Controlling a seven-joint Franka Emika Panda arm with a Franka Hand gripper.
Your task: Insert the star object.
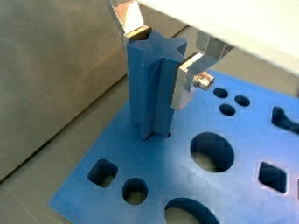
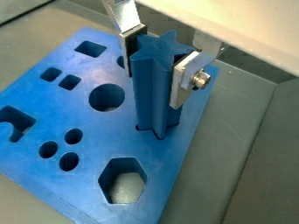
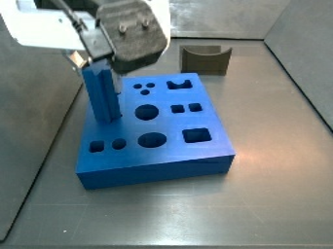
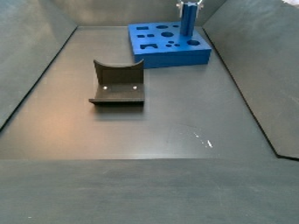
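Note:
The star object is a tall blue ridged peg. It stands upright with its lower end in a hole near one edge of the blue block. My gripper is at the peg's top, one silver finger on each side, pads against the ridges. Both wrist views show this; in the second one the gripper clasps the peg over the block. In both side views the peg rises from the block under the gripper.
A dark brown curved piece lies on the grey floor away from the block; it also shows in a side view by the back wall. Sloped grey walls enclose the floor. The block has several other shaped holes.

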